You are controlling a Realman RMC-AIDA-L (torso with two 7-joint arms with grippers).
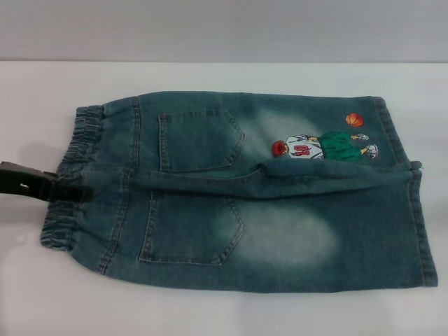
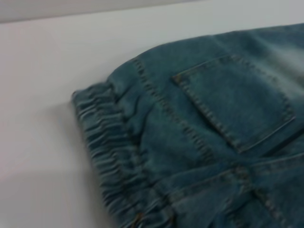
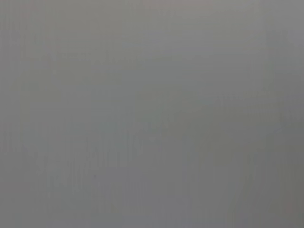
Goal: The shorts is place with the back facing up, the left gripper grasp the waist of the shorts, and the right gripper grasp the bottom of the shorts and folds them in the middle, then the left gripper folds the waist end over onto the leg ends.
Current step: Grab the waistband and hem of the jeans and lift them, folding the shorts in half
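The shorts (image 1: 245, 196) lie flat on the white table (image 1: 210, 315), back side up, with both back pockets showing. The waist (image 1: 73, 175) is at the left and the leg ends (image 1: 413, 203) at the right. The far leg carries the cartoon player print (image 1: 323, 145), with an orange ball (image 1: 355, 120) just beyond it. A raised fold of cloth runs along the middle between the two legs.

In the head view the left gripper (image 1: 70, 190) comes in from the left edge, its black tip over the waist at about its middle. Whether its jaws are apart or clamped on the band cannot be told from here.

The left wrist view shows none of that gripper, but it gives a close look at the puckered waist (image 2: 111, 156) and one stitched pocket (image 2: 237, 99) on the shorts (image 2: 199, 142), with bare table (image 2: 42, 95) beside them.

The right wrist view shows only a plain grey field, and the right gripper appears in no view.
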